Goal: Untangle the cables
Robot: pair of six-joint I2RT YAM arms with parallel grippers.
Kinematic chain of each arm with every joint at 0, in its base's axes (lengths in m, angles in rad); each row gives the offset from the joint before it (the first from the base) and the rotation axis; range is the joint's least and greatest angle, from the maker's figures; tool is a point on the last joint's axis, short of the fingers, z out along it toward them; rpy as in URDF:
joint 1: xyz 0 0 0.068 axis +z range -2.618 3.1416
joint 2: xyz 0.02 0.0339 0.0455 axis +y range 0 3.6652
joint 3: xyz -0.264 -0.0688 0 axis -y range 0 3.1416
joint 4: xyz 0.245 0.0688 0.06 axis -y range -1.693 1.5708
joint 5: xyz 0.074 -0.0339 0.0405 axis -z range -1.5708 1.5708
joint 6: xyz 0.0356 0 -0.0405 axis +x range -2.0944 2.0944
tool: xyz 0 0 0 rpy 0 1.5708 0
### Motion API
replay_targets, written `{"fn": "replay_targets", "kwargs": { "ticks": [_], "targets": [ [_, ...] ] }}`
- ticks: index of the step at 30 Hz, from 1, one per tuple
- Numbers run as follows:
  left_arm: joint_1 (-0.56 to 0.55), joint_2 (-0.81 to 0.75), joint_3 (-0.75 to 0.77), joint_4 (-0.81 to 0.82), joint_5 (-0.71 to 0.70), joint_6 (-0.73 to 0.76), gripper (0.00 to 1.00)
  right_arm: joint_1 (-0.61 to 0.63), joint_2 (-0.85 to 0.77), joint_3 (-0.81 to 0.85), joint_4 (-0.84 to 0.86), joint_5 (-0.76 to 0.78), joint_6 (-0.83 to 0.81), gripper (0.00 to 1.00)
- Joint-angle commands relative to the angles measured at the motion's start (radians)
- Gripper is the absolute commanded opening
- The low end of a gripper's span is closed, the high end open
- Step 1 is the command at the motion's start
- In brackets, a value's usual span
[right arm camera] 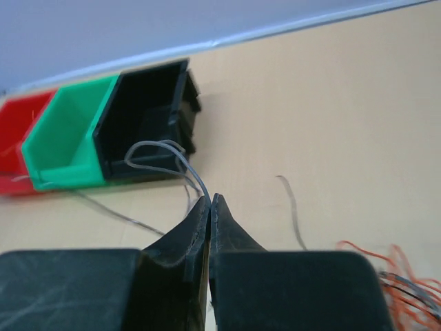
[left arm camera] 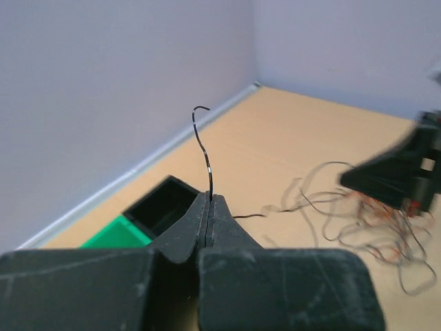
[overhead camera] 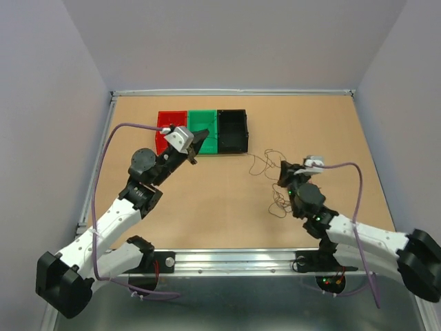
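Observation:
The cables [overhead camera: 276, 196] lie as a loose tangle of thin orange, brown and dark wires on the table right of centre. They also show in the left wrist view [left arm camera: 375, 231], and orange strands show at the lower right of the right wrist view [right arm camera: 393, 276]. My left gripper [overhead camera: 198, 143] [left arm camera: 209, 200] is shut on a thin black wire [left arm camera: 207, 155] that curls up above its tips, over the table in front of the bins. My right gripper [overhead camera: 284, 171] [right arm camera: 211, 200] is shut on a thin grey wire [right arm camera: 160, 154] that loops out to the left, beside the tangle.
Three small bins stand in a row at the back of the table: red [overhead camera: 169, 123], green [overhead camera: 202, 121] and black [overhead camera: 232, 129]. Grey walls close in the table on three sides. A metal rail [overhead camera: 227, 261] runs along the near edge.

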Motion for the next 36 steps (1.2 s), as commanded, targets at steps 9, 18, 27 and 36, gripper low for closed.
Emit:
{"fn": "replay_targets", "kwargs": {
  "ticks": [9,18,27,36],
  "targets": [
    [0.175,0.022,0.031,0.096,-0.285,-0.164,0.00,-0.004,-0.997,-0.117,-0.665,0.557,0.253,0.00],
    [0.235,0.009,-0.006,0.165,0.041,-0.174,0.00,-0.005,-0.843,-0.072,-0.624,0.302,0.152,0.01],
    [0.232,-0.070,-0.067,0.172,0.406,-0.031,0.01,-0.007,-0.514,0.125,-0.381,0.004,-0.058,0.01],
    [0.231,-0.182,-0.170,0.140,0.417,0.076,0.00,-0.030,0.151,0.553,-0.248,-0.117,-0.191,0.00]
  ]
}}
